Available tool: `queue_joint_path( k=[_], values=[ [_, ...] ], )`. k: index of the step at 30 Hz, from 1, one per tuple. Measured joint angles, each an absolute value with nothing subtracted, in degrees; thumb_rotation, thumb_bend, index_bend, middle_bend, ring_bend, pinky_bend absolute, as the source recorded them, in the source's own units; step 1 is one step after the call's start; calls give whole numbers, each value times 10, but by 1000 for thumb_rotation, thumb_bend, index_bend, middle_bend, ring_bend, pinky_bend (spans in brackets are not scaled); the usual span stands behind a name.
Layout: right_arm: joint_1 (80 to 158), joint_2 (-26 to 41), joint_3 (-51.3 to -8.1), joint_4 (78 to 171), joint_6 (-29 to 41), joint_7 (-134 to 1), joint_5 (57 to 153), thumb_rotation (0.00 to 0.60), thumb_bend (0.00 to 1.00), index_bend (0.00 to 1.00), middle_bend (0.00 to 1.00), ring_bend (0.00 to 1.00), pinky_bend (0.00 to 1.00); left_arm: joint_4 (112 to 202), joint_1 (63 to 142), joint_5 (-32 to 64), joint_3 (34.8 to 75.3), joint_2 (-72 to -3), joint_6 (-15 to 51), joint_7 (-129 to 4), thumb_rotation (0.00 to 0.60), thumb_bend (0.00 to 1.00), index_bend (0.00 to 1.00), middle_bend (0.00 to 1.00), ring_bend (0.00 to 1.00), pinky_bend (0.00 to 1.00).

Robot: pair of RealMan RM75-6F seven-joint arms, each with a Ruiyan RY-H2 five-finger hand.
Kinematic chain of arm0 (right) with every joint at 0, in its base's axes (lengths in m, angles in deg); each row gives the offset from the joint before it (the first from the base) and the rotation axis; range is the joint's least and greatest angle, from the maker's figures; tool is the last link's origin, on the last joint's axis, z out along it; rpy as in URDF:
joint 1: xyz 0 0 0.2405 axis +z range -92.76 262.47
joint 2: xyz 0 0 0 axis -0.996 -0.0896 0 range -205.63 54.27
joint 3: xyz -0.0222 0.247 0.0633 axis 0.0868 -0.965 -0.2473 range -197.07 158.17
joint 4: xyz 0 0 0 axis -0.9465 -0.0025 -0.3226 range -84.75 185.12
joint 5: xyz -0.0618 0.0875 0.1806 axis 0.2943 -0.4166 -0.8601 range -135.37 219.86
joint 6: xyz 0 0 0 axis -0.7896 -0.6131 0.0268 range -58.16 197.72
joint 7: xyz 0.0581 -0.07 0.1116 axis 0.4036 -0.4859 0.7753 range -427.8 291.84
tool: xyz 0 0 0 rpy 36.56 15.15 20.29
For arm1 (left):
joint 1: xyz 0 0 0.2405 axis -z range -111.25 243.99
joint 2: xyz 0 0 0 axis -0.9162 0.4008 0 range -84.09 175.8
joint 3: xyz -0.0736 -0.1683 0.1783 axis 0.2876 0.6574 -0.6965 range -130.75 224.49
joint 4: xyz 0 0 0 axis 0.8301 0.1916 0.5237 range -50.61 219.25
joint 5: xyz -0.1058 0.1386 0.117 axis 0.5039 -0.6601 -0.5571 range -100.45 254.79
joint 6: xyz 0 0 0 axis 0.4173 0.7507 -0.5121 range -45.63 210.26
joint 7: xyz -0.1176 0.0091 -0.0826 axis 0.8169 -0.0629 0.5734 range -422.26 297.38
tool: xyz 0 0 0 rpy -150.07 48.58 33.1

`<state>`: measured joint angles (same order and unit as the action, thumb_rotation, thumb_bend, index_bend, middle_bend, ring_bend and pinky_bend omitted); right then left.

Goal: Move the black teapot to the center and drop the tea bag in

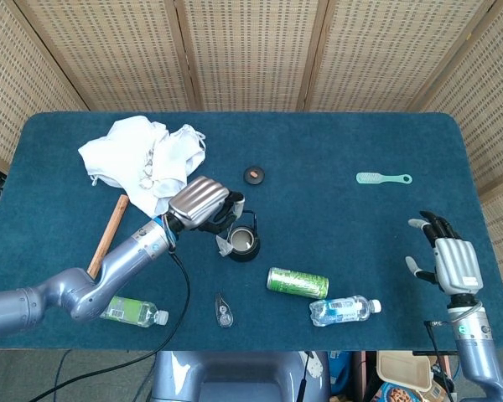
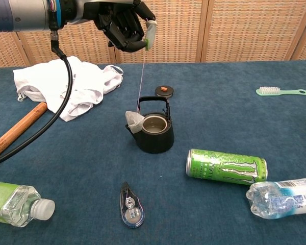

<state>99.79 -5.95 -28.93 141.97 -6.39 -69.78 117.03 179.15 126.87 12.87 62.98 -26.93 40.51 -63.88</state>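
Observation:
The black teapot (image 2: pixel 153 130) stands lidless near the table's middle, also seen from above as the teapot (image 1: pixel 242 241). My left hand (image 2: pixel 123 24) hovers above it and pinches the green tag of the tea bag's string. The white tea bag (image 2: pixel 133 121) hangs on that string at the pot's left rim, beside the spout, not clearly inside. In the head view my left hand (image 1: pixel 200 202) sits just left of the pot. My right hand (image 1: pixel 449 258) is held up at the table's right edge, fingers spread, holding nothing. The teapot lid (image 2: pixel 164 91) lies behind the pot.
A white cloth (image 2: pixel 66 87) and a wooden stick (image 2: pixel 18 130) lie at the left. A green can (image 2: pixel 226 166) and a plastic bottle (image 2: pixel 283 197) lie front right, another bottle (image 2: pixel 15 203) front left. A correction tape (image 2: pixel 131 206) is in front; a green brush (image 2: pixel 280 92) far right.

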Motion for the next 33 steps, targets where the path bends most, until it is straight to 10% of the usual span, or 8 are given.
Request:
queue_joint_path(
  k=[33],
  values=[
    [996, -58, -292, 1413, -52, -688, 1163, 600, 434, 276, 219, 180, 404, 1767, 1287, 141, 599, -289, 426, -668, 600, 535, 652, 786, 747, 692]
  ],
)
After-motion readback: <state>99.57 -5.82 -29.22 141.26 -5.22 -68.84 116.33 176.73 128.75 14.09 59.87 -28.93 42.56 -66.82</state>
